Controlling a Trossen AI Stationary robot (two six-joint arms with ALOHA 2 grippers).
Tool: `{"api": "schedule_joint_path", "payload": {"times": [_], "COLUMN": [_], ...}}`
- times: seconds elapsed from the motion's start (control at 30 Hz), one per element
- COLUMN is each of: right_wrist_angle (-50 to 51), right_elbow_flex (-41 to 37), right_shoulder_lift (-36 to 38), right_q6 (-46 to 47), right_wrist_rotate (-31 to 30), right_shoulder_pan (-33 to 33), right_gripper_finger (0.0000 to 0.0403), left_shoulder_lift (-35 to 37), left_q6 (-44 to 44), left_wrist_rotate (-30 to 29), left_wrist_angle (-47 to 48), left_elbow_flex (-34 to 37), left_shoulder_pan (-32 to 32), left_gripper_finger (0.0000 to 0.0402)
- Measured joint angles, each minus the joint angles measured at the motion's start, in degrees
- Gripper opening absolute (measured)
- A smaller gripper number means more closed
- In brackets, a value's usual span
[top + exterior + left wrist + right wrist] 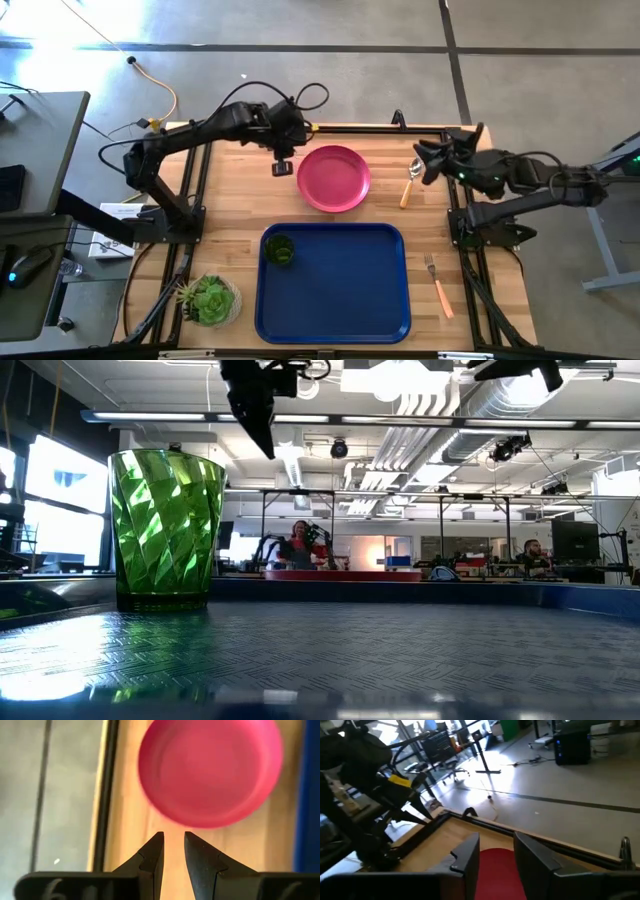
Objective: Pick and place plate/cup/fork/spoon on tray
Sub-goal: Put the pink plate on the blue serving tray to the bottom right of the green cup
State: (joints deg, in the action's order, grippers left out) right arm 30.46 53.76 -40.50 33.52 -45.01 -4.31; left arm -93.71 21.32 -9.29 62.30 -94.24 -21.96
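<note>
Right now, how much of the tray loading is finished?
One of four: the cup stands in the tray. The left gripper hangs beside the plate, empty, so the plate looks next. The spoon by the right gripper and the fork lie on the table.
</note>
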Motion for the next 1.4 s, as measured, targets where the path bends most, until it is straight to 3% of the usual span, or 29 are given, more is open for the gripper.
{"api": "schedule_joint_path", "payload": {"times": [0.23, 0.5, 1.1, 1.4], "right_wrist_angle": [8.0, 9.1, 5.1, 4.4], "right_elbow_flex": [6.3, 6.6, 6.4, 6.4], "right_shoulder_lift": [-8.6, -18.7, -40.8, -48.8], "right_q6": [6.5, 12.3, 14.5, 10.7], "right_wrist_rotate": [7.6, 21.6, 30.0, 34.5], "right_shoulder_pan": [10.6, 20.4, 28.0, 32.6], "right_gripper_finger": [0.0163, 0.0167, 0.0167, 0.0167], "left_shoulder_lift": [0.0, 0.0, 0.0, 0.0], "left_q6": [4.0, 7.2, 7.9, 7.8], "left_wrist_rotate": [-0.7, -0.7, 0.2, 0.2], "left_wrist_angle": [1.1, 1.0, 0.9, 0.9], "left_elbow_flex": [0.0, 0.0, 0.0, 0.0], "left_shoulder_pan": [-3.0, -6.4, -10.5, -10.7], "left_gripper_finger": [0.0064, 0.0064, 0.0065, 0.0065]}}
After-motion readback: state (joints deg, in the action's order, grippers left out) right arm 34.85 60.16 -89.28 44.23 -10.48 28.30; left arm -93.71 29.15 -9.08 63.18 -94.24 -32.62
